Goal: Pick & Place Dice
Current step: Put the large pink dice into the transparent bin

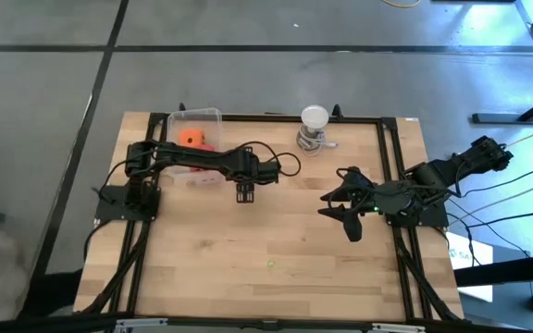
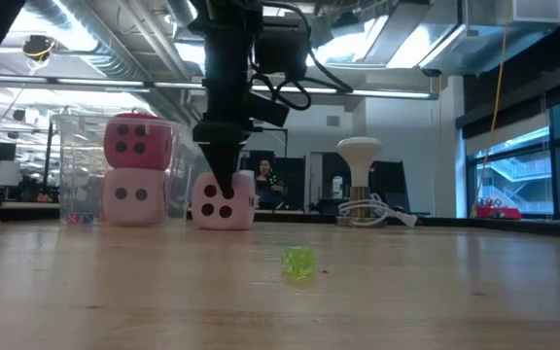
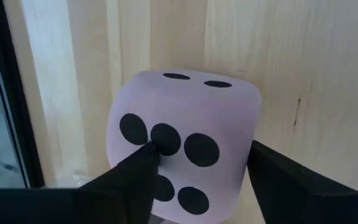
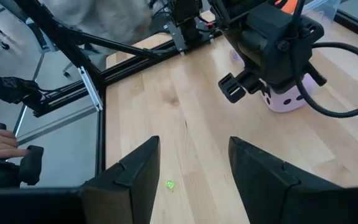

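The pale pink die [image 3: 182,146] is seen between the left gripper [image 3: 201,180] fingers, apparently just touched but not yet clamped; the right gripper [image 4: 194,168] is held apart.

On the counter [image 1: 276,277], a clear bin [image 1: 195,118] stands at the far left edge with a die [image 1: 192,139] inside it, and in the low view two dice [image 2: 136,170] are stacked one on the other there. Just right of the bin, a single die [image 2: 224,201] sits on the counter with the left claw [image 3: 197,180] straddling it from above. A round-topped object [image 1: 314,128] stands farther right along the far edge, a small bead-like thing [image 2: 297,262] lies nearer the front, and the right claw [image 1: 345,215] hangs at the right side.
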